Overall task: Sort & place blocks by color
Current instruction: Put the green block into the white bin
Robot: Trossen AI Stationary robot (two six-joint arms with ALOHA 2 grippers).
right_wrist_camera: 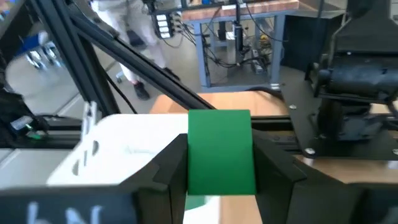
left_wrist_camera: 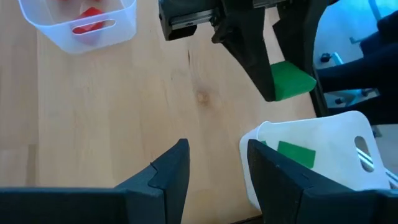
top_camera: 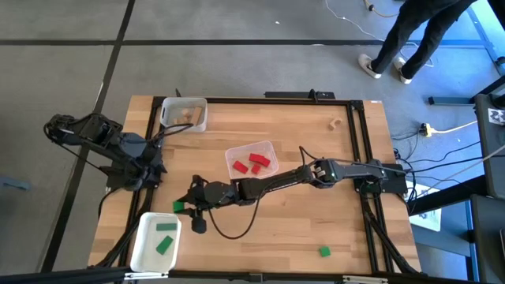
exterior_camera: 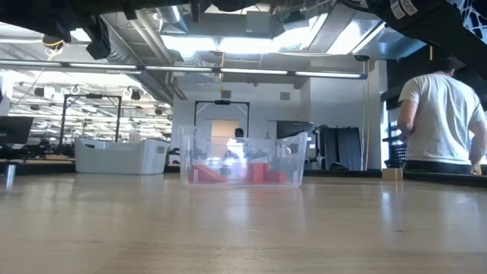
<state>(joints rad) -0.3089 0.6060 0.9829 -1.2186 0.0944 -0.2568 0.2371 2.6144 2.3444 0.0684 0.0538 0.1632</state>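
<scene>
the right gripper [right_wrist_camera: 219,165] has its fingers [right_wrist_camera: 163,171] closed on a green block [right_wrist_camera: 219,151], one finger flat against each side. the block sits upright between them, above the far rim of the white tray [top_camera: 155,242] at the tabletop's [top_camera: 316,229] front left corner. two green blocks [top_camera: 165,237] lie inside that tray.

the right arm [top_camera: 276,183] reaches across the tabletop from the right edge, passing in front of the clear tray [top_camera: 252,161] near the centre, which holds red blocks [top_camera: 252,162].

the left gripper [left_wrist_camera: 214,165] waits near the left edge, its fingers apart at a moderate gap and holding nothing.

another tray [top_camera: 185,113] with tan blocks [top_camera: 186,117] sits at the back left. one green block [top_camera: 324,252] lies loose near the front edge, right of centre.
</scene>
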